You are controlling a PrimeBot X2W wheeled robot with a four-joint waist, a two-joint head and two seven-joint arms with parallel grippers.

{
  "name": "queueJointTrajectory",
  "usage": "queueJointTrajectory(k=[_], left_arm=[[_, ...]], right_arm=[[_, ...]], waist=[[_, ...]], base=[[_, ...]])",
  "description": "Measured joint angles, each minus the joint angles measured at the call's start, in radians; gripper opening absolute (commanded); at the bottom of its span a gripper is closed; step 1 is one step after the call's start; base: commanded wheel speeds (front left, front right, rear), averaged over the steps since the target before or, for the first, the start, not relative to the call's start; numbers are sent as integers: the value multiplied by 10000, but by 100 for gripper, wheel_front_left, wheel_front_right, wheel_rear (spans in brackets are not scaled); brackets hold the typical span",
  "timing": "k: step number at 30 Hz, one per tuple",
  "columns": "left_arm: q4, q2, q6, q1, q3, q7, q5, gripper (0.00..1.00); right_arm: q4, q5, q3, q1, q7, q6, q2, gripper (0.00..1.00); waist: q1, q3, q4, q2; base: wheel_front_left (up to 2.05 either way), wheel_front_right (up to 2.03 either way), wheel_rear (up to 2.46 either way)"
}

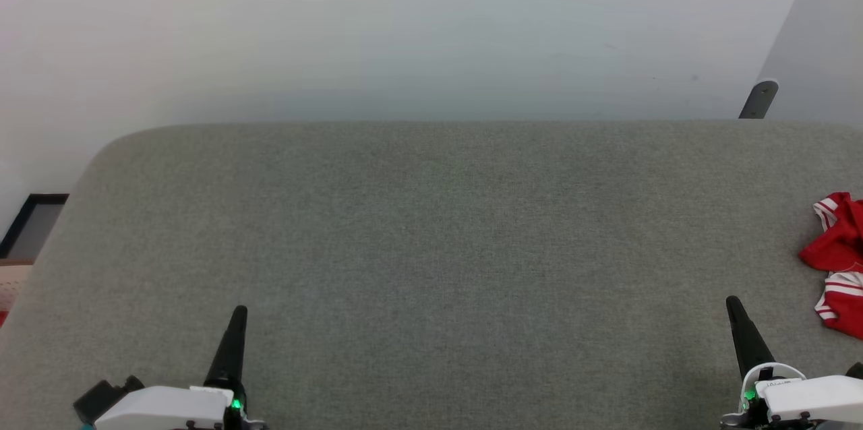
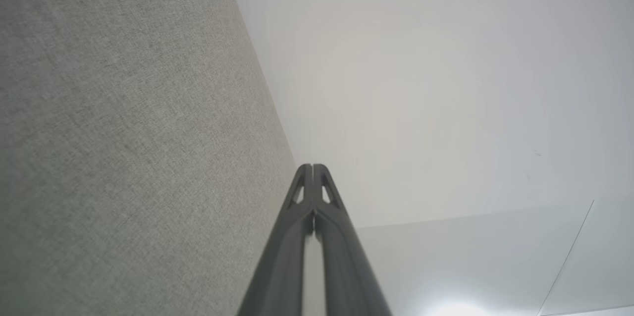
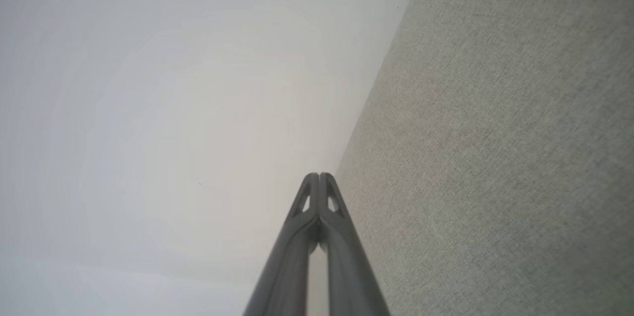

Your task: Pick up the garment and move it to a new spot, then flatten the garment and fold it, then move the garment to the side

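A crumpled red cloth [image 1: 839, 248] with red-and-white striped trim lies on the grey surface at the head view's right edge, cut off by the frame. No lettering shows on it, so I cannot tell whether it is the garment. My right gripper [image 1: 733, 302] is shut and holds nothing, a short way left of and nearer than that cloth. My left gripper [image 1: 239, 312] is shut and holds nothing at the lower left, far from the cloth. In each wrist view the fingers [image 2: 313, 167] [image 3: 319, 175] meet at the tips above the grey fabric.
The grey fabric surface [image 1: 431, 248] spreads wide, with a rounded far-left corner. A pale wall stands behind it. A dark-framed panel [image 1: 34, 224] sits off the left edge and a grey bracket [image 1: 760, 100] at the far right.
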Motion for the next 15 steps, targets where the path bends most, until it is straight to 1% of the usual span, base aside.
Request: queueJointTrajectory(k=[15], left_arm=[[-73, -119, -2, -219, 63, 297, -1005, 0]], right_arm=[[35, 1252, -90, -233, 288, 0, 27, 0]], waist=[[0, 137, -37, 0]], base=[[0, 0, 0]])
